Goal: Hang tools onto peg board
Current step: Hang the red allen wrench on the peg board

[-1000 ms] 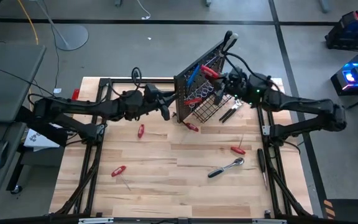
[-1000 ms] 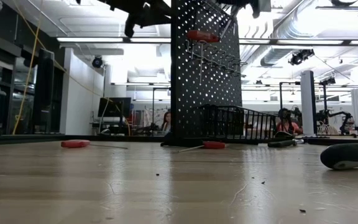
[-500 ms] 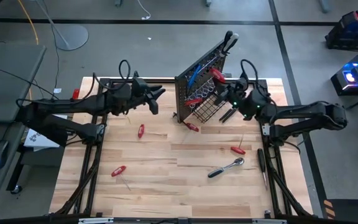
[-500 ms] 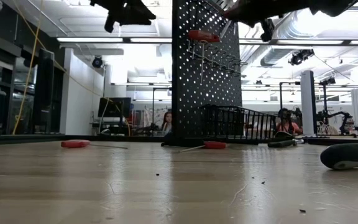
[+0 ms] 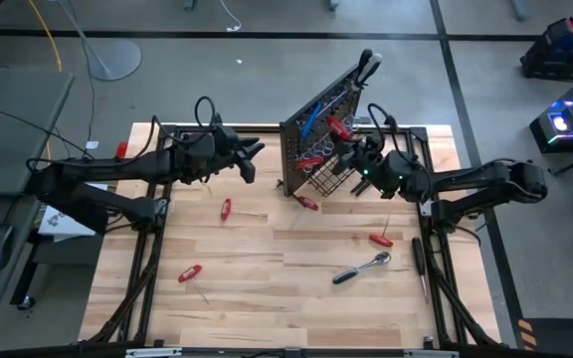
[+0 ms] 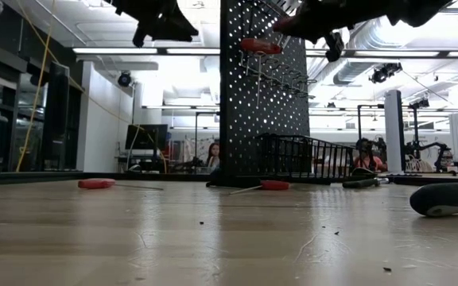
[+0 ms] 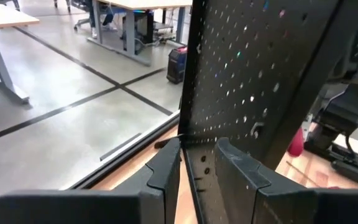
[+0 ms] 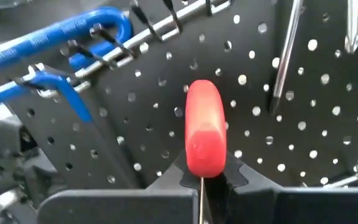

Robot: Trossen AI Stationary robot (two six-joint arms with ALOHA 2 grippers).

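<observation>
While the right gripper [image 5: 358, 159] pinches a red screwdriver [image 5: 341, 127] at the board [image 5: 311, 139], upper centre of the high view, ease it onto a hook.

Low view: come down slowly at top centre.

Left wrist view: your left gripper [image 7: 197, 165], part spread and empty, faces the board's back.

Right wrist view: keep the handle [image 8: 204, 137] centred.

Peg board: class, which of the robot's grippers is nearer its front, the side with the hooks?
Right. The right gripper is at the peg board front, shut on a red screwdriver. The left gripper hangs behind the board, apart from it.
</observation>
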